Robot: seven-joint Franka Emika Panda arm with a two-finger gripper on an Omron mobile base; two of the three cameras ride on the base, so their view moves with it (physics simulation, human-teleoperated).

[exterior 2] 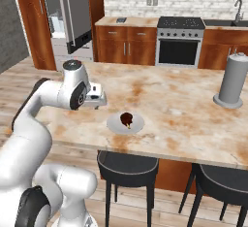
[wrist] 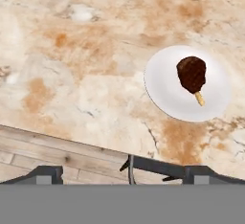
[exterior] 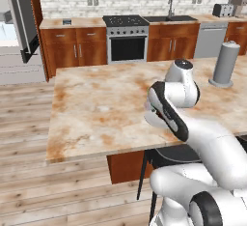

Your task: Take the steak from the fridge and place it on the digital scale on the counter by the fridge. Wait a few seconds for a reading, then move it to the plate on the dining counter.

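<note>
On the dining counter (exterior 2: 184,105), 1 steak (wrist: 192,73) rests on 1 plate (wrist: 165,86); claw state unclear.

The white Franka Panda arm with dark joints (exterior 2: 46,92) is rising from its base and bending forward at the elbow, its forearm reaching level and ending in the white hand with the two-finger gripper (exterior 2: 98,98). In the left base view the same arm is folding across the lower right, wrist turned away. The hand camera is looking almost straight down, and the two small dark finger tips (wrist: 48,174) are standing wide apart, holding nothing
</note>
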